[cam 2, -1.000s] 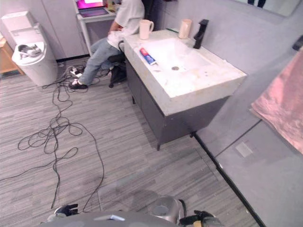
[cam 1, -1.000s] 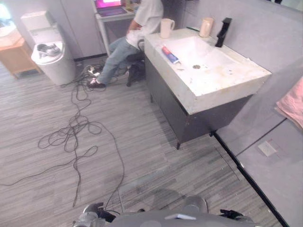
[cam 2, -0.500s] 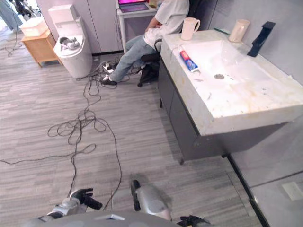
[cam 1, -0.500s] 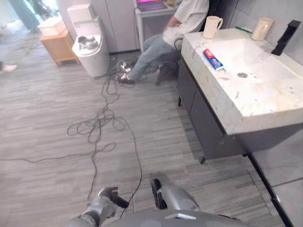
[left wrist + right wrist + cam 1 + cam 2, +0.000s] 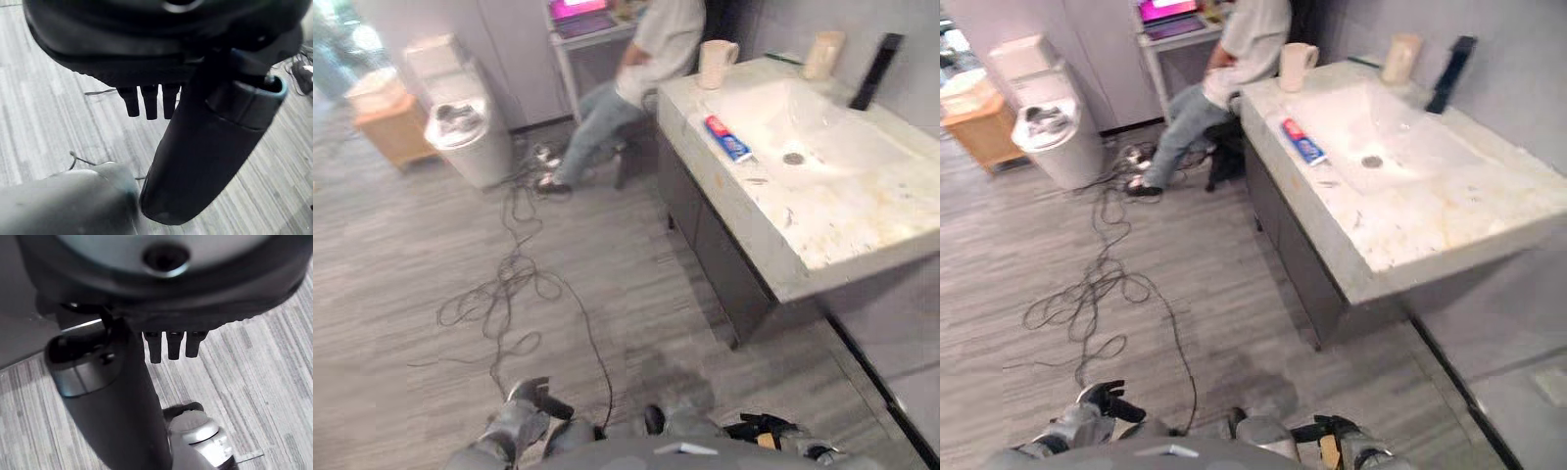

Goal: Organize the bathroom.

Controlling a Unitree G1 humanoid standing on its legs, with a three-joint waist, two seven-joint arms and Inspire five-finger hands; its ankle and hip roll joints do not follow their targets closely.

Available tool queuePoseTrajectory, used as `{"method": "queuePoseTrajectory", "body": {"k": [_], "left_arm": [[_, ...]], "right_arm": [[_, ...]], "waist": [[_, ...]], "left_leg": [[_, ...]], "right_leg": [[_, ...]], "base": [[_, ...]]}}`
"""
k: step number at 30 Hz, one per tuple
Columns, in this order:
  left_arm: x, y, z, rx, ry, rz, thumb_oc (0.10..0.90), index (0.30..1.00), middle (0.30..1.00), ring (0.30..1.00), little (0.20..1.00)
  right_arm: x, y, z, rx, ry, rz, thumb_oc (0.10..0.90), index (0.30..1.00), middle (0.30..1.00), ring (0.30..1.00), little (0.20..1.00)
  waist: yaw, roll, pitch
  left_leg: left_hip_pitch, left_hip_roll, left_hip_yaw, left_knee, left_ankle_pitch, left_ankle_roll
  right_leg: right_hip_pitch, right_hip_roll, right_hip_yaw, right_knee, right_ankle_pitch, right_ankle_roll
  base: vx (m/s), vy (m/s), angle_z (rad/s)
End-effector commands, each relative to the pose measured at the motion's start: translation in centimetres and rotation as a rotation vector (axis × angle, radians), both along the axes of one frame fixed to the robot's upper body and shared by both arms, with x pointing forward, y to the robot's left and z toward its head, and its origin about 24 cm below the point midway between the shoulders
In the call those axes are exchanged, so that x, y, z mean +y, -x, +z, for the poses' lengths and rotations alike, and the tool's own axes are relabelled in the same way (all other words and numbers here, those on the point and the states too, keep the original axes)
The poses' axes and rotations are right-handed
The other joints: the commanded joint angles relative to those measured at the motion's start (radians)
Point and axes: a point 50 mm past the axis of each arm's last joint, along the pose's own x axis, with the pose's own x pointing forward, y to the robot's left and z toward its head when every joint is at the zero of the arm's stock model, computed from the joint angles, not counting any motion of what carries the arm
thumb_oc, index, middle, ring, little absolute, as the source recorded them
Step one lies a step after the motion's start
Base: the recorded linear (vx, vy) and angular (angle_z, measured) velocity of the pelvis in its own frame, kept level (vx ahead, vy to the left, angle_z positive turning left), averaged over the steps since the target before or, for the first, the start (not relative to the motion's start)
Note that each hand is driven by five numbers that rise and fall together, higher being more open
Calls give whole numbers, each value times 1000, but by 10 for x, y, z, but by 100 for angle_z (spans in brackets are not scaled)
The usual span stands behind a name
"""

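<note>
Skirting sink counter (image 5: 862,245) edge (open floor (image 5: 431,235) alongside)

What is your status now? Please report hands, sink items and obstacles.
Left hand and right hand low, open, empty. Toothpaste tube on sink counter, two cups behind. Cables on floor, person seated beside sink.

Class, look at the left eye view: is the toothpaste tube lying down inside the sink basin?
No. The toothpaste tube lies on the flat counter edge of the sink, beside the basin and nearer the room than the drain.
</note>
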Motion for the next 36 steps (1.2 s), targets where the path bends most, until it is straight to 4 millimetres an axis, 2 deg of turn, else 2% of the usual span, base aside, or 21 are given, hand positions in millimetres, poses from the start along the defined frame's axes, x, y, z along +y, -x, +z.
{"method": "queuePoseTrajectory", "body": {"k": [1, 3, 5, 7, 10, 11, 12, 13, 14, 15, 16, 17, 19, 20, 23, 26, 28, 31, 32, 33, 36], "left_arm": [[24, -1, 7, -54, -69, 17, 800, 900, 900, 900, 900], [26, 1, 7, -48, -71, 5, 800, 900, 900, 900, 900], [28, 0, 8, -43, -71, -23, 800, 900, 900, 900, 900], [26, -3, 8, -35, -62, -52, 800, 900, 900, 900, 900], [23, -5, 8, -30, -52, -93, 800, 900, 900, 900, 900], [19, -6, 7, -32, -47, -123, 800, 900, 900, 900, 900], [19, -6, 7, -32, -48, -123, 800, 900, 900, 900, 900], [20, -9, 8, -30, -62, -128, 800, 900, 900, 900, 900], [22, -10, 9, -28, -68, -119, 800, 900, 900, 900, 900], [25, -12, 10, -31, -71, -104, 800, 900, 900, 900, 900], [29, -17, 12, -47, -83, -84, 800, 900, 900, 900, 900], [29, -17, 13, -49, -85, -84, 800, 900, 900, 900, 900], [29, -21, 14, -64, -98, -90, 800, 900, 900, 900, 900], [26, -21, 14, -79, -113, -75, 800, 900, 900, 900, 900], [25, -24, 15, -95, -137, -76, 800, 900, 900, 900, 900], [23, -27, 15, -94, -124, -91, 800, 900, 900, 900, 900], [17, -28, 14, -84, -105, -131, 800, 900, 900, 900, 900], [10, -31, 13, -99, -80, -118, 800, 900, 900, 900, 900], [8, -32, 13, -101, -85, -129, 800, 900, 900, 900, 900], [7, -32, 13, -99, -86, -141, 800, 900, 900, 900, 900], [4, -32, 13, -103, -101, -158, 800, 900, 900, 900, 900]], "right_arm": [[-5, 21, -3, 50, 36, 49, 800, 900, 900, 900, 900], [-7, 23, -3, 54, 40, 36, 800, 900, 900, 900, 900], [-6, 19, -2, 48, 47, 34, 800, 900, 900, 900, 900], [-5, 17, -2, 41, 61, 0, 800, 900, 900, 900, 900], [-5, 18, -2, 36, 52, -29, 800, 900, 900, 900, 900], [-5, 19, -2, 42, 56, 27, 800, 900, 900, 900, 900], [-6, 19, -2, 41, 55, 29, 800, 900, 900, 900, 900], [-7, 19, -2, 35, 41, 31, 800, 900, 900, 900, 900], [-7, 18, -1, 39, 36, 45, 800, 900, 900, 900, 900], [-6, 18, -2, 51, 29, 80, 800, 900, 900, 900, 900], [-3, 19, -3, 64, 22, 116, 800, 900, 900, 900, 900], [-2, 19, -3, 63, 21, 120, 800, 900, 900, 900, 900], [3, 23, -5, 59, 6, 116, 800, 900, 900, 900, 900], [5, 23, -5, 65, -2, 153, 800, 900, 900, 900, 900], [8, 27, -7, 78, -23, 150, 800, 900, 900, 900, 900], [9, 29, -7, 75, -29, 90, 800, 900, 900, 900, 900], [5, 33, -7, 73, -19, 26, 800, 900, 900, 900, 900], [2, 34, -7, 68, -13, 32, 800, 900, 900, 900, 900], [4, 31, -6, 49, -8, 36, 800, 900, 900, 900, 900], [4, 30, -6, 44, -8, 28, 800, 900, 900, 900, 900], [4, 22, -5, 22, 0, 25, 800, 900, 900, 900, 900]], "waist": [[0, 1, 8], [4, 11, 5], [9, 22, -8], [9, 39, -13], [4, 39, -14], [0, 52, -2], [0, 53, -1], [-5, 63, 22], [-7, 63, 28], [-10, 58, 34], [-22, 43, 36], [-25, 38, 38], [-35, 18, 39], [-34, -16, 37], [-38, -29, 38], [-42, -24, 26], [-57, -12, -1], [-58, -15, -11], [-52, -22, -11], [-51, -24, -14], [-36, -35, -10]], "left_leg": [[-80, 47, -55, -91, 159, 63], [-81, 70, -48, -125, 190, 51], [-53, 92, -11, -123, 190, 37], [-50, 76, -1, -69, 166, 36], [-36, 35, 10, -44, 125, 66], [20, -4, 26, -49, 81, 104], [25, -8, 29, -50, 78, 107], [61, -28, 41, -30, 43, 126], [73, -36, 47, -22, 30, 131], [90, -47, 59, -14, 14, 133], [118, -57, 77, -24, 4, 130], [126, -61, 81, -27, 0, 129], [158, -74, 104, -43, -17, 126], [194, -117, 137, -62, -44, 119], [236, -145, 140, -83, -71, 129], [247, -146, 115, -65, -80, 128], [245, -113, 155, 63, -81, 94], [136, -59, 173, 357, 21, 38], [70, -58, 152, 452, 43, 37], [59, -60, 149, 460, 46, 39], [-7, -66, 101, 448, 3, 92]], "right_leg": [[31, 8, -23, 103, -127, 57], [57, -1, -14, 108, -157, 74], [67, -51, -48, 121, -169, 104], [42, -93, -80, 193, -187, 125], [-18, -136, -104, 336, -108, 142], [-163, -177, -133, 629, 62, 129], [-183, -180, -133, 657, 74, 127], [-274, -192, -136, 805, 105, 110], [-297, -193, -140, 811, 106, 106], [-310, -184, -152, 764, 98, 109], [-302, -146, -185, 618, 61, 124], [-296, -143, -195, 568, 55, 127], [-261, -113, -256, 339, -8, 134], [-255, -81, -348, 128, 68, 159], [-266, -61, -350, 76, 120, 154], [-240, -42, -317, 95, 91, 128], [-186, -41, -306, 83, 45, 90], [-118, -41, -274, 59, 23, 53], [-98, -43, -250, 55, 20, 44], [-99, -45, -247, 56, 19, 43], [-77, -41, -188, 71, -7, 41]], "base": [[440, 363, -139], [325, 321, -66], [329, 423, -51], [343, 541, -84], [260, 437, -19], [233, 446, 12], [332, 622, -45], [226, 353, -53], [324, 400, -48], [402, 219, 3], [360, 140, -8], [321, 63, -25], [354, 39, -38], [381, 38, -51], [305, 16, -72], [294, 15, -5], [375, 24, 28], [243, -33, 19], [194, -26, -27], [180, 3, -70], [175, 83, -101]]}}
